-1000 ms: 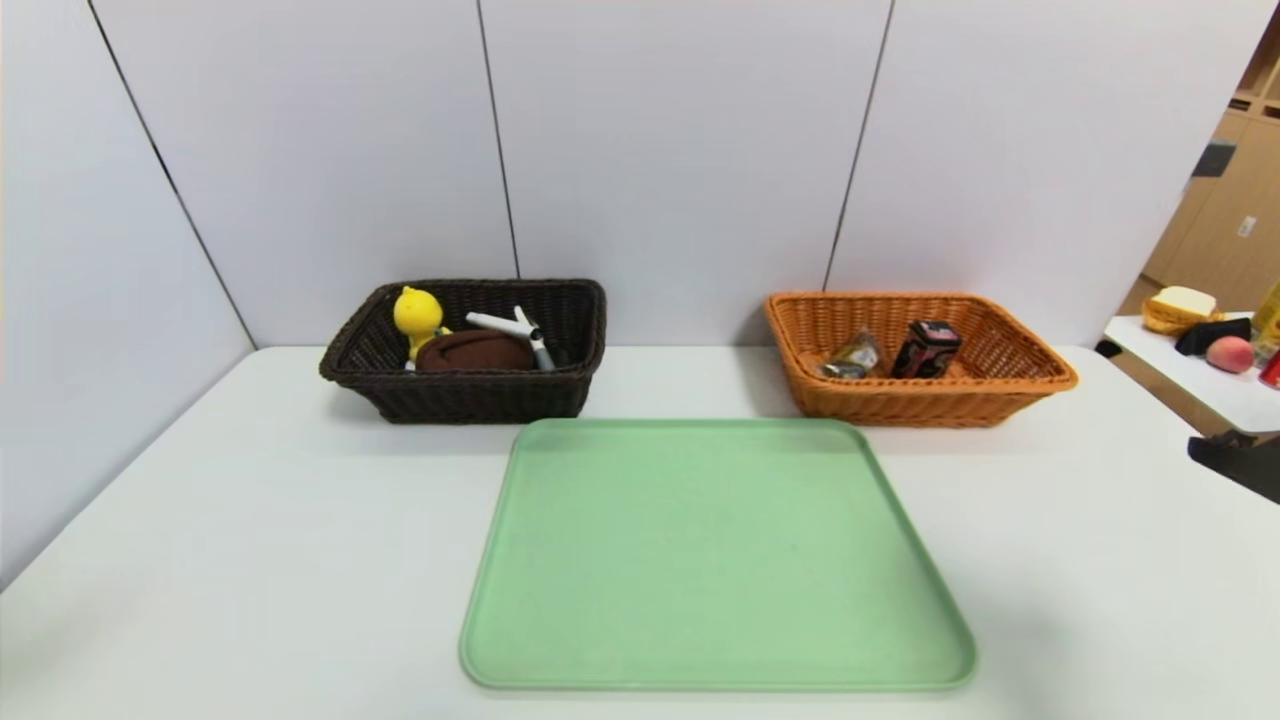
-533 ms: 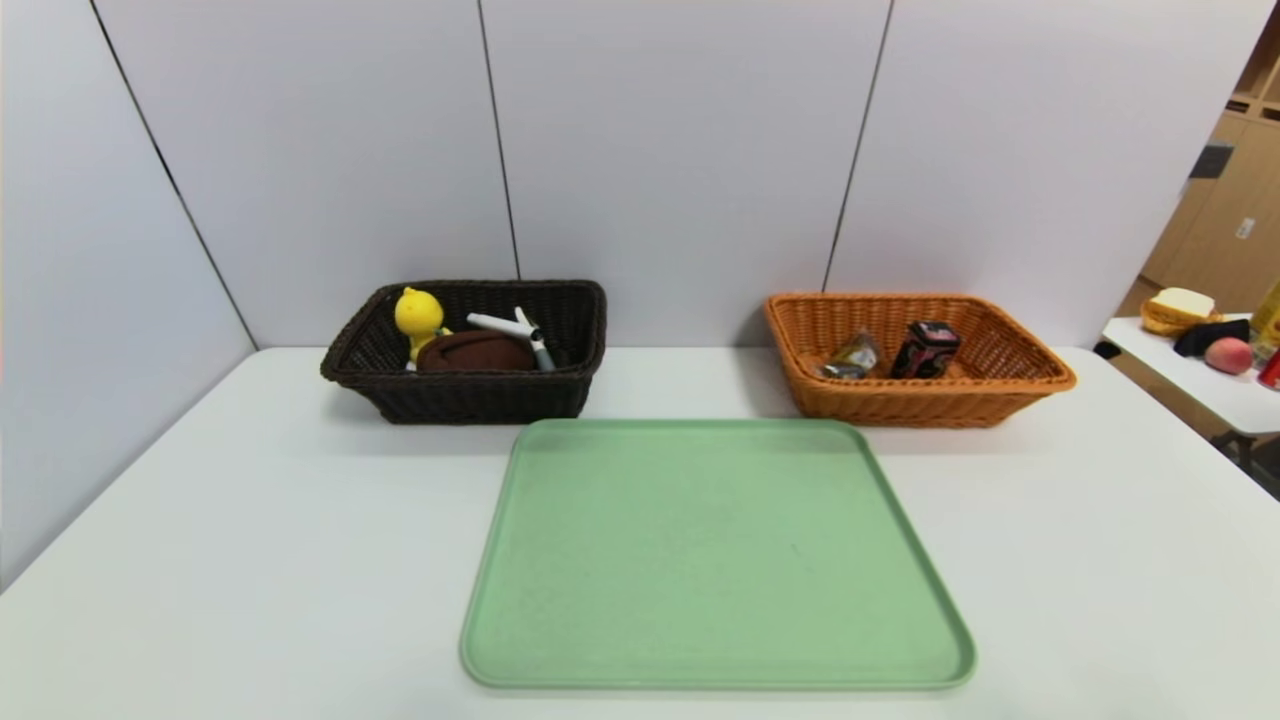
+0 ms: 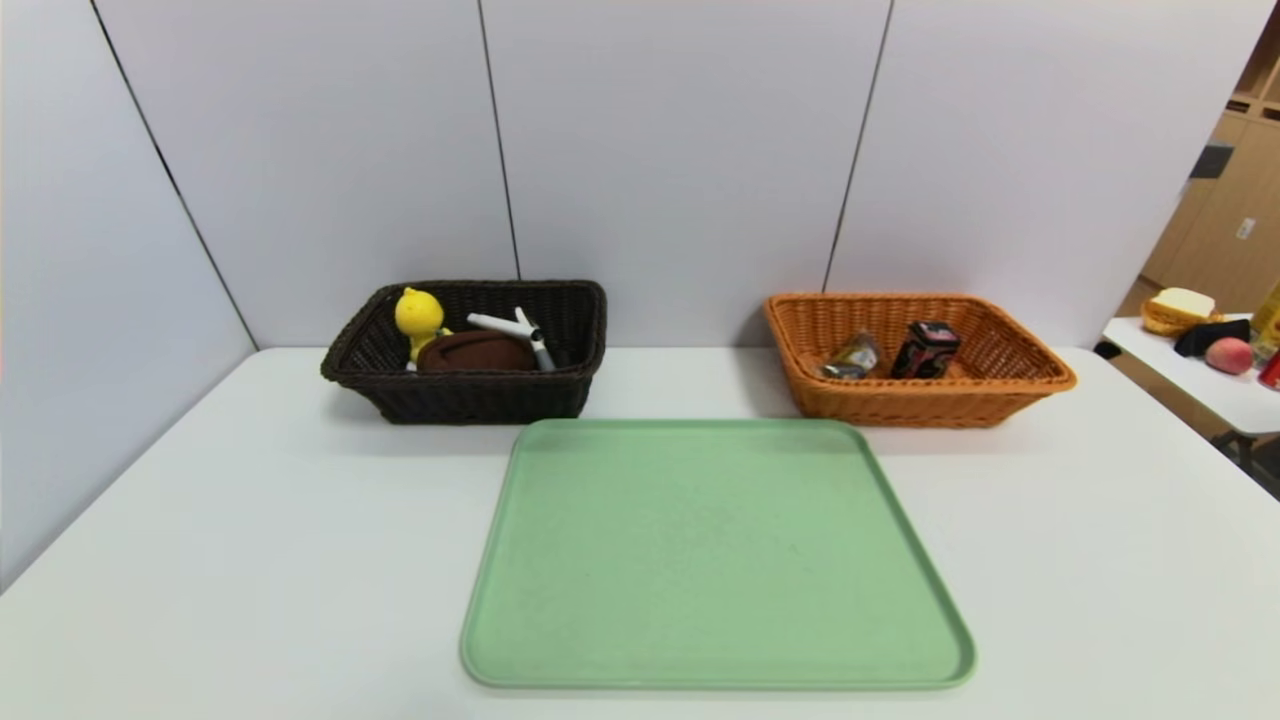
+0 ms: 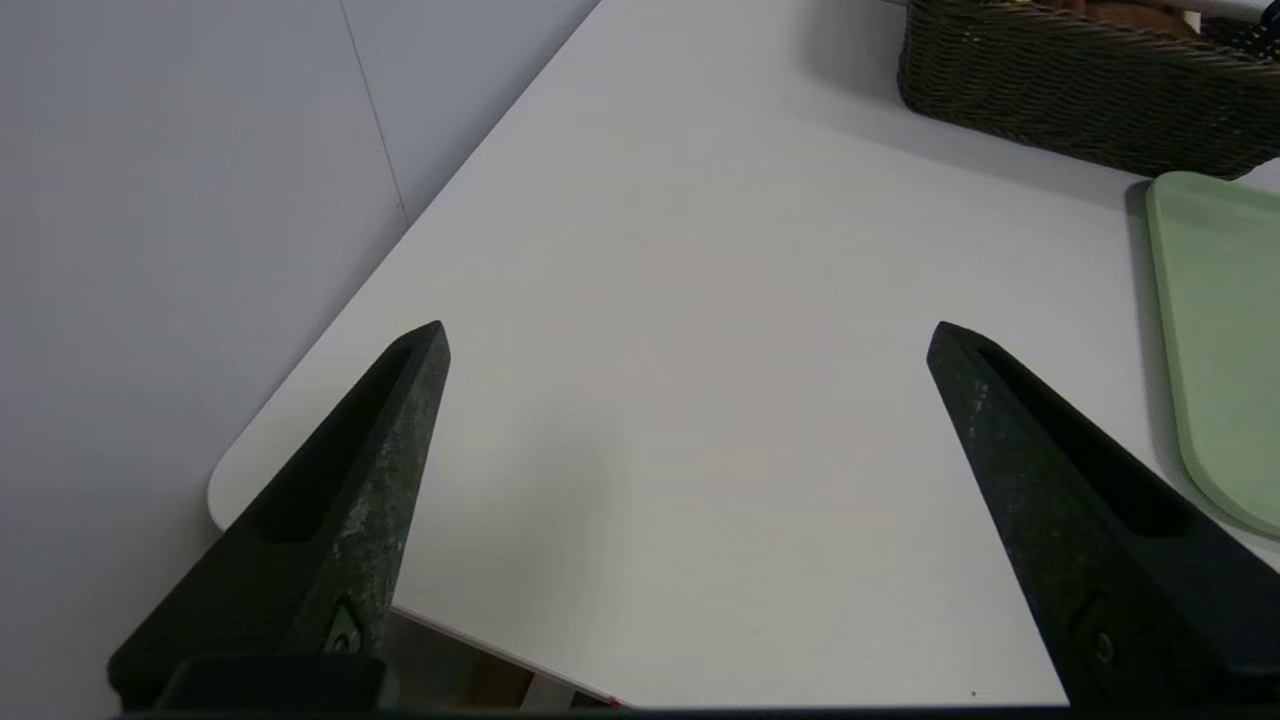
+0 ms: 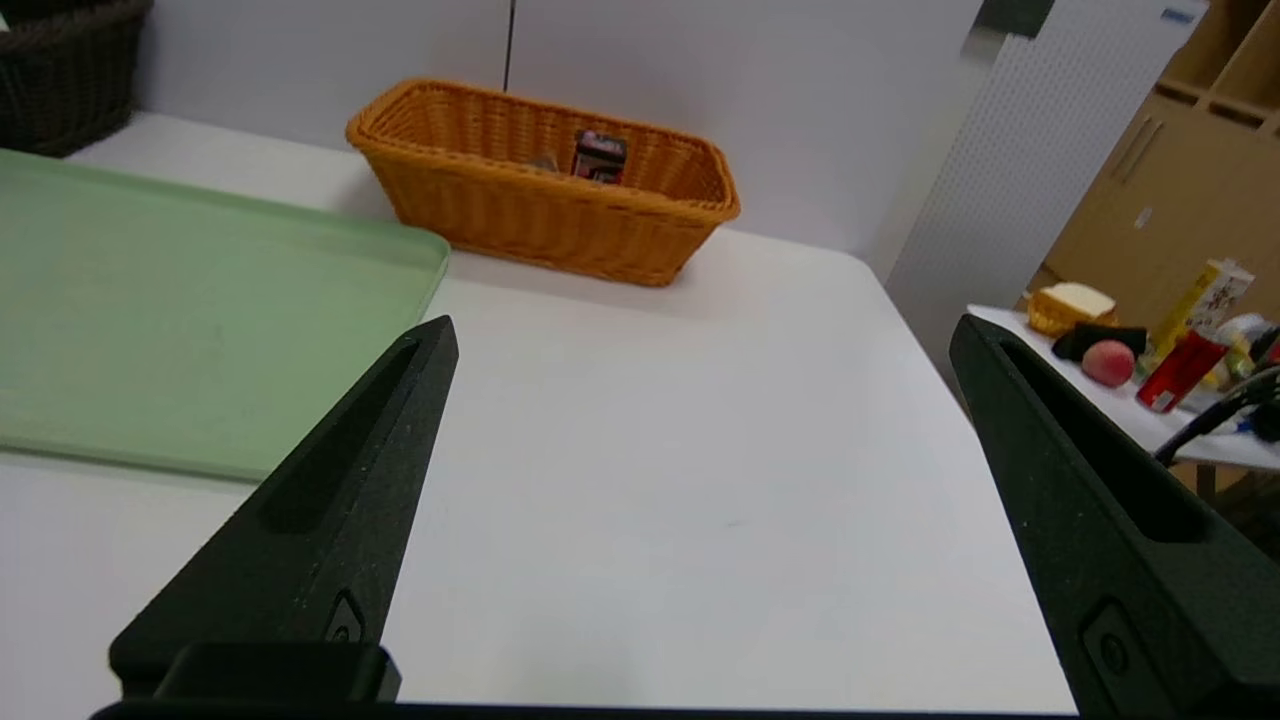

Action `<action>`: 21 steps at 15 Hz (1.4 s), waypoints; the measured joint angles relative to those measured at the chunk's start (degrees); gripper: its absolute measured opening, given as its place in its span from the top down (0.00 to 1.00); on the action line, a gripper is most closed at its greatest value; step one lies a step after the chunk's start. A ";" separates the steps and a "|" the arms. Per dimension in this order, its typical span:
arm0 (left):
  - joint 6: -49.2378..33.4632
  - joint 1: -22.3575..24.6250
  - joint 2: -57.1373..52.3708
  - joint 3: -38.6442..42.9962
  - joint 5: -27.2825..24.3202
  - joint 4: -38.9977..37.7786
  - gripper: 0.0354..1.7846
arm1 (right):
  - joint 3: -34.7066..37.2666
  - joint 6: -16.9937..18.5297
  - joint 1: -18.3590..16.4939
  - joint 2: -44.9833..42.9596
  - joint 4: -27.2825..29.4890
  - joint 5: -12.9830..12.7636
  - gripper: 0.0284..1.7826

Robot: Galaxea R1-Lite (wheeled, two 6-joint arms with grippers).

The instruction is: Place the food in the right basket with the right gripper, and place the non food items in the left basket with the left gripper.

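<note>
Head view: white bench (image 3: pixel 250 520) carrying a green tray (image 3: pixel 715 560), bare, long axis running left to right. Behind its far left corner, a dark brown wicker basket (image 3: pixel 470 395) holding a yellow duck toy (image 3: pixel 417 318) upright, a brown pouch (image 3: pixel 475 352) lying flat and a white-handled implement (image 3: pixel 515 328) lying slantwise across the rear. Behind the far right corner, an orange wicker basket (image 3: pixel 900 400) holding a crumpled snack wrapper (image 3: pixel 852 358) and a small dark box (image 3: pixel 926 349) leaning slightly. Neither tool visible here.

Left wrist view: left tool (image 4: pixel 685 335) spread wide, gripping nothing, above bare bench near the rounded corner; dark basket (image 4: pixel 1080 95) well ahead, tray edge (image 4: pixel 1215 330) off to one side.

Right wrist view: right tool (image 5: pixel 700 330) spread wide, gripping nothing, above bare bench; orange basket (image 5: pixel 540 215) well ahead with the box (image 5: pixel 599 156) upright inside; tray (image 5: pixel 180 320) beside one finger.
</note>
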 joint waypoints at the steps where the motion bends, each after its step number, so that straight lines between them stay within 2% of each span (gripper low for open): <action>1: 0.00 0.82 -1.01 1.49 -0.98 -0.37 0.06 | 1.55 -0.15 0.00 -0.55 -2.97 0.02 0.05; 3: 0.55 0.82 -2.96 4.24 -2.84 -1.38 0.06 | 4.25 0.00 -0.02 -1.27 -7.20 -0.06 0.05; 6: 7.08 0.43 -8.37 12.41 -10.98 -6.97 0.06 | 9.13 0.33 -0.05 -1.58 -10.59 -0.37 0.05; 9: 11.37 0.29 -12.31 23.41 -15.23 -19.49 0.06 | 15.09 0.55 -0.02 -1.58 -18.90 -1.35 0.05; 10: 11.84 0.29 -12.90 27.98 -15.49 -25.42 0.06 | 15.86 1.71 -0.02 -1.58 -18.37 -2.34 0.05; 11: 11.92 0.29 -13.25 31.62 -15.75 -30.93 0.06 | 16.13 2.41 -0.02 -1.58 -15.92 -2.16 0.05; 12: 11.87 0.29 -13.52 33.41 -16.04 -35.63 0.06 | 16.30 2.97 -0.05 -1.58 -12.82 -0.30 0.05; 14: 12.37 0.29 -13.73 34.93 -17.31 -35.50 0.06 | 16.38 4.43 0.00 -1.58 -8.03 3.10 0.05; 15: 12.57 0.29 -13.75 35.21 -18.58 -34.51 0.06 | 16.41 4.73 -0.02 -1.58 -6.62 3.45 0.05; 19: 11.26 0.29 -13.82 35.41 -18.22 -35.05 0.06 | 16.43 7.70 -0.02 -1.58 -6.19 2.77 0.05; 21: 11.00 0.29 -13.82 35.41 -18.14 -35.08 0.06 | 16.46 7.85 -0.02 -1.58 -6.11 2.77 0.05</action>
